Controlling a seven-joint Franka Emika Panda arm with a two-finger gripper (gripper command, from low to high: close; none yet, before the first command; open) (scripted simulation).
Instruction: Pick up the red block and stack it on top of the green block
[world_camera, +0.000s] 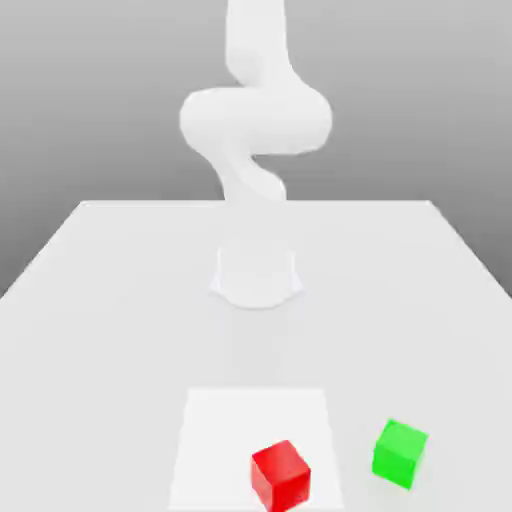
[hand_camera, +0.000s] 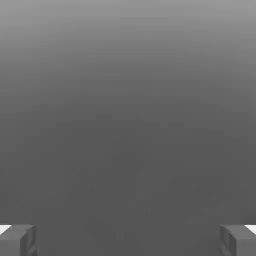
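A red block (world_camera: 280, 476) rests on a white square patch (world_camera: 215, 430) near the front of the table. To the exterior view's right of it, a small gap away, stands a green block (world_camera: 400, 453) on the grey table. In the hand view my gripper (hand_camera: 128, 241) is open, its two grey fingertips (hand_camera: 17, 240) far apart with nothing between them, facing a plain grey background. The white arm (world_camera: 255, 120) rises from its base (world_camera: 256, 277) at the table's middle and goes out of the exterior view at the top.
The pale grey table (world_camera: 100, 320) spreads wide around the arm's base, with its back edge behind the arm.
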